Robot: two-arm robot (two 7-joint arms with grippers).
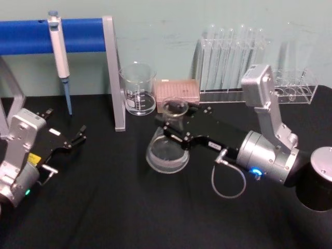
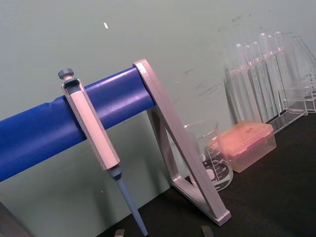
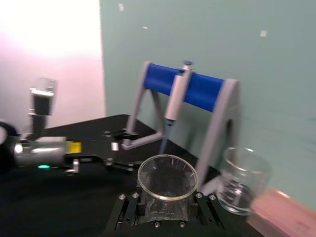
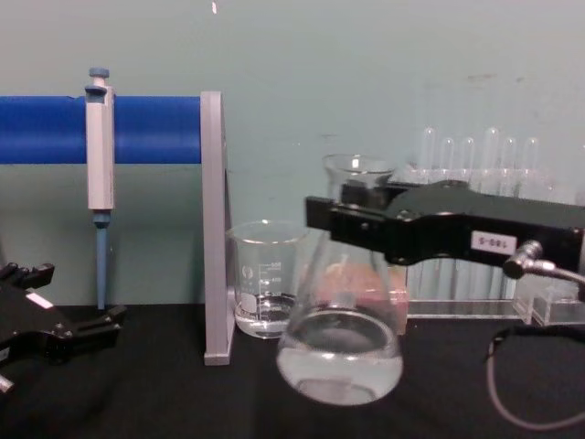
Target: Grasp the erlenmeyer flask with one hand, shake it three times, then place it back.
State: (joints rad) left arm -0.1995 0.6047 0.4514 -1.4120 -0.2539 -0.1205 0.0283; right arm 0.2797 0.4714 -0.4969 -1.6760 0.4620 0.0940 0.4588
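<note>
Horizontally, right gripper [image 1: 176, 126] clasping tilted erlenmeyer flask [image 1: 167, 153] neck, left gripper [image 1: 78, 136] parked

soft, even room light from overhead falls on the pale green wall [image 1: 166, 21] and leaves only faint shadows. the black table cover [image 1: 129, 207] swallows most of it and stays dark. a glossy streak runs along the blue bar [image 1: 31, 35]. the erlenmeyer flask [image 4: 340, 357] catches small white glints on its rim and liquid. in the right wrist view a white wall panel [image 3: 49, 44] burns out to a bright pinkish glare. a green lamp [image 1: 27, 192] and a blue lamp [image 1: 255, 172] glow on the arms.
</note>
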